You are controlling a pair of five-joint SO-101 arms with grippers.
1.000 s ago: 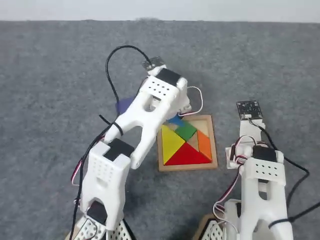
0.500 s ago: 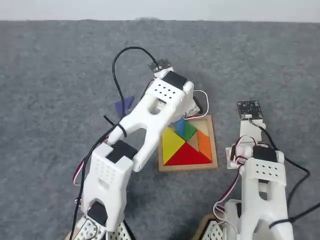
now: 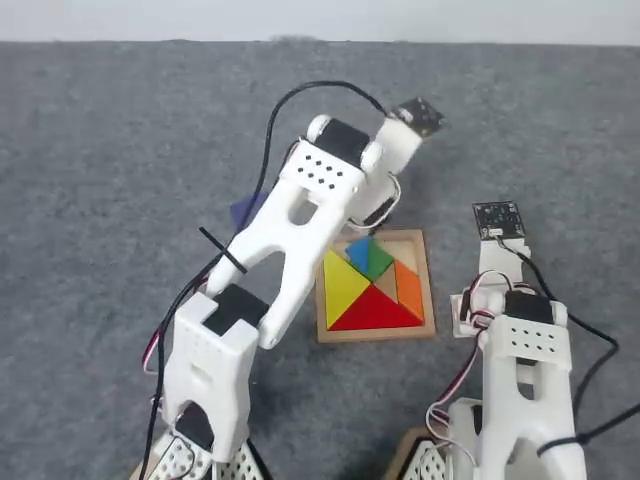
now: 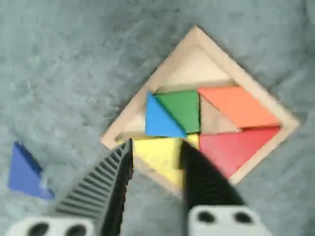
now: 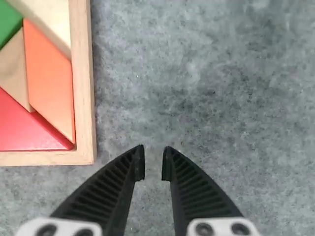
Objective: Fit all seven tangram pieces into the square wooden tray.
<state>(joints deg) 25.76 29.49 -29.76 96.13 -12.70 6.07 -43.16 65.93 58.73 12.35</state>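
Note:
The square wooden tray (image 3: 425, 285) lies between the two arms. In it sit a yellow triangle (image 3: 342, 283), a red triangle (image 3: 378, 311), an orange piece (image 3: 408, 285), a green square (image 3: 378, 259) and a light blue triangle (image 4: 161, 119). A dark blue triangle (image 3: 243, 210) rests on the carpet left of the tray, also the dark blue triangle (image 4: 24, 170) in the left wrist view. My left gripper (image 4: 155, 150) hangs open above the tray's yellow side, holding nothing. My right gripper (image 5: 152, 161) sits low over the carpet beside the tray's right rim (image 5: 82, 83), its fingers almost together and empty.
Grey carpet (image 3: 110, 150) covers the whole table. The left arm (image 3: 300, 210) stretches past the tray's left part and leaves it in view from above. The right arm (image 3: 520, 350) stands at the front right. Bare wood (image 4: 197, 73) shows in one corner of the tray.
The left arm's wrist has risen. The light blue triangle stays in the tray beside the green square. The right arm has not moved.

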